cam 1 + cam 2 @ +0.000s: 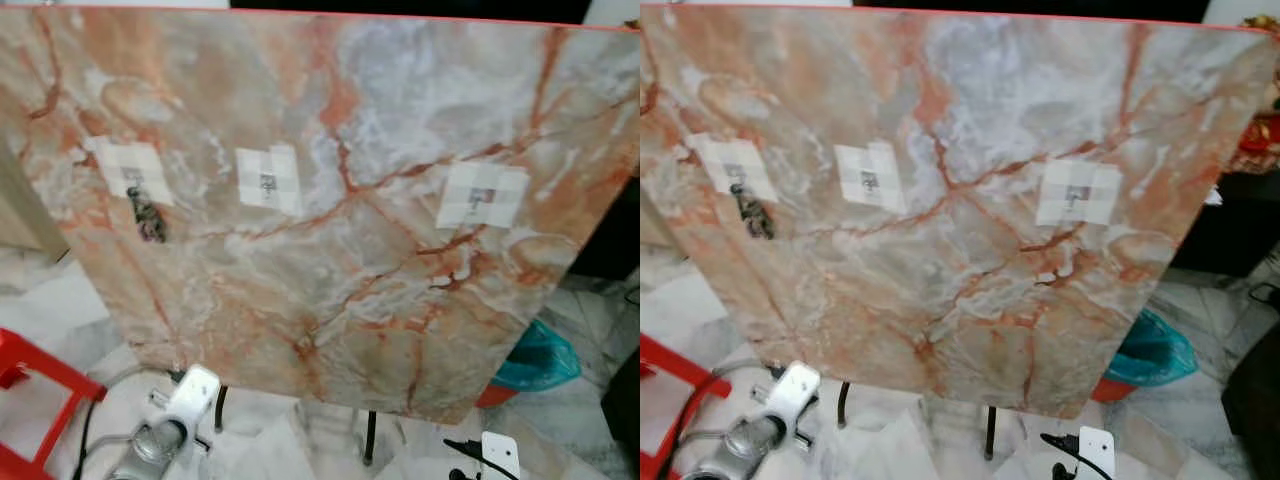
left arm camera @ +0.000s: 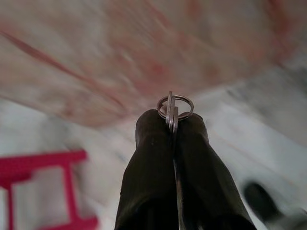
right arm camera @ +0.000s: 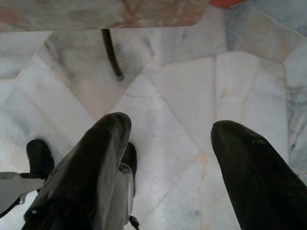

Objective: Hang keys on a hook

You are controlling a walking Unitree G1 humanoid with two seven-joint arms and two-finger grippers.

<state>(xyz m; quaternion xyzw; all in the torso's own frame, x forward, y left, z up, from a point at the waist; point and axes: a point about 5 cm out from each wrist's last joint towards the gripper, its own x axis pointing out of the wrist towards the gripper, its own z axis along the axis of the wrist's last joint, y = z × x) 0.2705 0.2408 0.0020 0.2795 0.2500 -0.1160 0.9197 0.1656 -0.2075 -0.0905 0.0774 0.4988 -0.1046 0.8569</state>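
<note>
Left wrist view: left tool [image 2: 173,125] pinching keys [image 2: 172,115] with ring [image 2: 175,107] protruding past fingertips, presumably for threading onto a hook [image 1: 268,183] on marble board [image 1: 380,300]; right tool [image 3: 168,143] spread, idle over floor [image 3: 182,91]

1 marble board [image 1: 380,300] carries 3 taped hooks [image 1: 267,181]; 1 dark key bunch [image 1: 148,220] hangs on the leftmost. 1 key ring [image 2: 174,107] sits in the left gripper [image 2: 173,125].
</note>
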